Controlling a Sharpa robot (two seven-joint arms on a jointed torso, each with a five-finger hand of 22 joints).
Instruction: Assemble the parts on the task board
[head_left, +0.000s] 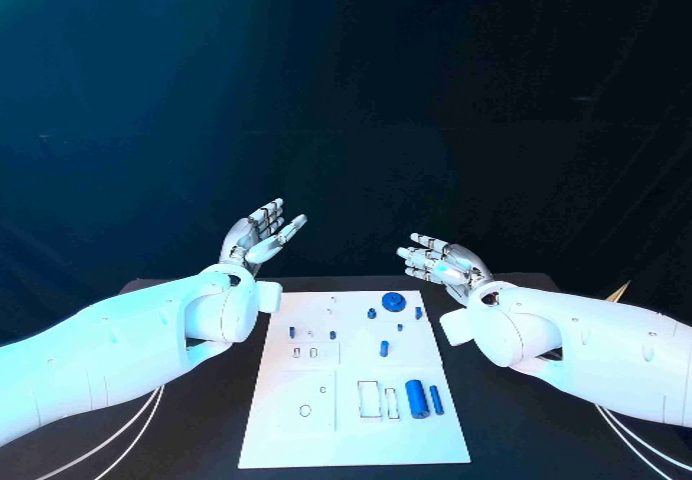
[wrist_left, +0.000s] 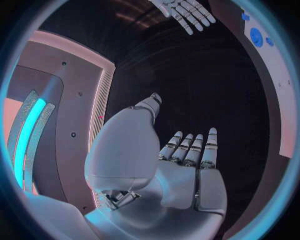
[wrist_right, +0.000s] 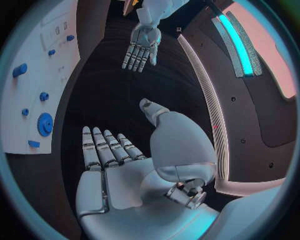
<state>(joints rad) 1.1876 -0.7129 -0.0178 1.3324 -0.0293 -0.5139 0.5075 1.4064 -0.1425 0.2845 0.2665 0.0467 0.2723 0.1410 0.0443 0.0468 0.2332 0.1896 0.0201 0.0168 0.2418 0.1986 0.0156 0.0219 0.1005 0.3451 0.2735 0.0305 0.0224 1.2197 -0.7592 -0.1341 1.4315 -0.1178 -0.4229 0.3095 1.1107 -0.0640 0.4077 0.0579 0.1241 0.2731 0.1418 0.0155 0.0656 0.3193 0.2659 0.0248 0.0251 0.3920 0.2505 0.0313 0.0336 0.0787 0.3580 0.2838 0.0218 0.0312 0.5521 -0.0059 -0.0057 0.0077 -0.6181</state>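
left hand (head_left: 263, 235): raised beyond the table's far edge, left of the board's far left corner; palm inward, fingers straight and spread, grasping nothing; same in left wrist view (wrist_left: 187, 165).
right hand (head_left: 441, 263): raised beyond the table's far edge, right of the board's far right corner; palm inward, fingers slightly curled but apart, nothing in them; right wrist view (wrist_right: 109, 160) shows fingers extended side by side, released.
hands relation: well apart, neither touches board or parts.
task board (head_left: 289, 440): white plate lying flat mid-table, long side running from near edge to far edge.
gear-like disc (head_left: 392, 300): blue, round, on the board near its far edge, right of centre.
small parts near disc (head_left: 371, 313): a few short blue pieces just beside the disc, toward the far right corner.
left small parts (head_left: 293, 331): tiny blue pegs near the board's left edge, far half.
middle peg (head_left: 384, 348): short blue cylinder, about board centre, right of middle.
large cylinder (head_left: 415, 398): blue, lying along the board near its right edge, near half.
thin rod (head_left: 436, 399): blue, just beside the large cylinder, on its right-edge side.
slots (head_left: 369, 399): rectangular cut-outs left of the large cylinder; nothing visibly in them.
table (head_left: 534, 440): black, carries the board.
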